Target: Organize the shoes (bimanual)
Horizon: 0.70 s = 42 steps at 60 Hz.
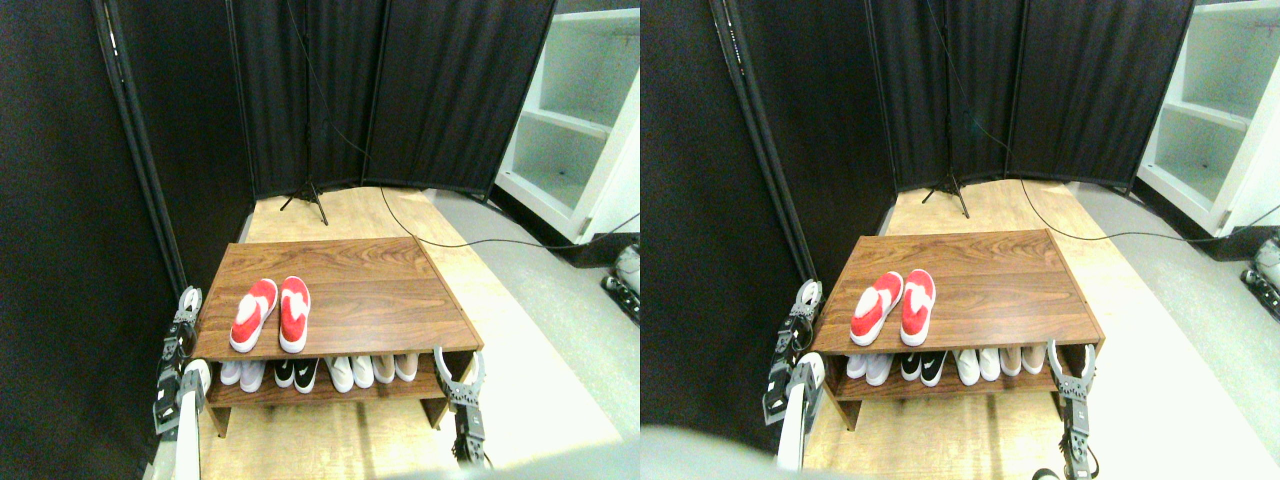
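Wooden rack (pixel 380 290), red shoes (pixel 270 313) atop

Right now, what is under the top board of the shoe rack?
Under the top board, a lower shelf holds a row of shoes, white, black-and-white and beige. Only their front ends show; the board covers the rest.

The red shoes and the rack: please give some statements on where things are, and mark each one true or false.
1. The red shoes lie on the top board of the rack. True.
2. The red shoes lie far apart, at opposite ends. False: they lie side by side near the left end.
3. A row of shoes fills the lower shelf. True.
4. The right end effector holds a red shoe. False: it is at the rack's right front corner, away from them.
5. A white shelf unit stands at back right. True.
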{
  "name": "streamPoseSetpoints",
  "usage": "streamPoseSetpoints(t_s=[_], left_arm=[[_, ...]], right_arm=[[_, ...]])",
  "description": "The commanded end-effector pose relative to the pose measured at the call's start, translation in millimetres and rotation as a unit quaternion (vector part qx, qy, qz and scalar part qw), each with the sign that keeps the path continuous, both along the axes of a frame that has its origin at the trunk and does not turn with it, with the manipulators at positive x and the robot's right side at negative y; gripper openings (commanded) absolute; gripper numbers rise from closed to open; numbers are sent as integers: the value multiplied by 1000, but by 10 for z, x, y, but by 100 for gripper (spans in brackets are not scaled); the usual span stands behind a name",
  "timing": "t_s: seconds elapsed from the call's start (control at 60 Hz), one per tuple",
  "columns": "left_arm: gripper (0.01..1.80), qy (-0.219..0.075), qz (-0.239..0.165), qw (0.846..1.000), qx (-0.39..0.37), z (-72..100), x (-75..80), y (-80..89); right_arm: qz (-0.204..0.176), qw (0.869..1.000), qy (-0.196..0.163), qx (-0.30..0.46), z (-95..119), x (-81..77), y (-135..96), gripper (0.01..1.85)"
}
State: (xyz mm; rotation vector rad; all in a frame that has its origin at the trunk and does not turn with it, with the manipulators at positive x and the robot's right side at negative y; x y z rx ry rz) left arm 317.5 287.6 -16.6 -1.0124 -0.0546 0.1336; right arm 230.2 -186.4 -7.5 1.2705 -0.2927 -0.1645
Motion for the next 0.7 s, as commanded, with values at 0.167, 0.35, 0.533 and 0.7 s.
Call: streamPoseSetpoints(t_s=[0.167,0.35,0.533,0.7], left_arm=[[1,29,-10,1000,8,-317,317,-122],[1,34,-5,999,-17,-379,306,-281],[1,38,-26,999,-21,-303,232,-484],[1,41,-32,997,-58,-232,185,-672]], right_arm=[[0,1000,-28,-6,107,-18,-12,45],[-3,1000,-26,-8,99,-8,-26,45],[0,1000,-25,-10,89,13,-24,44],[2,1000,-27,-5,80,37,-21,46]])
